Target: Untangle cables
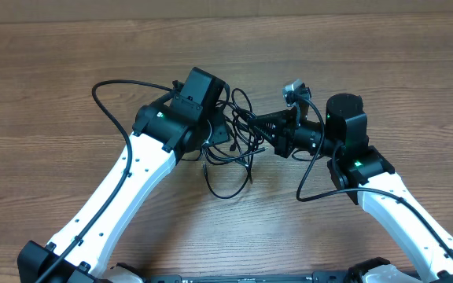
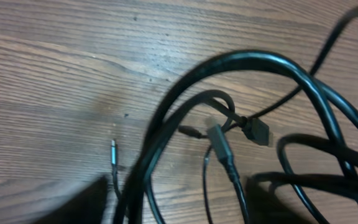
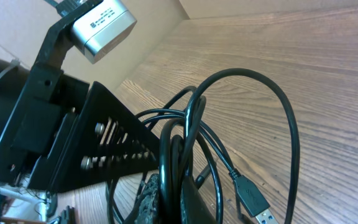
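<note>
The cables point(image 1: 236, 140) hang as a tangle of thin black loops above the wooden table between my two grippers. My left gripper point(image 1: 215, 135) hangs over the tangle's left side. In the left wrist view its fingers point(image 2: 86, 202) stand wide apart, and several cable strands point(image 2: 253, 62) run between them untouched. Small plugs point(image 2: 260, 132) and a thin silver tip point(image 2: 113, 151) hang above the wood. My right gripper point(image 1: 259, 126) reaches in from the right. It is shut, with a bunch of strands point(image 3: 178, 168) at its fingers, in the right wrist view point(image 3: 185, 202). A USB plug point(image 3: 257, 204) hangs beside it.
The left arm's black gripper body point(image 3: 92, 143) and its silver camera point(image 3: 101, 25) sit close to my right gripper. Thicker arm wires loop out at the left point(image 1: 112, 98) and at the right point(image 1: 311, 177). Bare wooden table point(image 1: 53, 47) surrounds the tangle.
</note>
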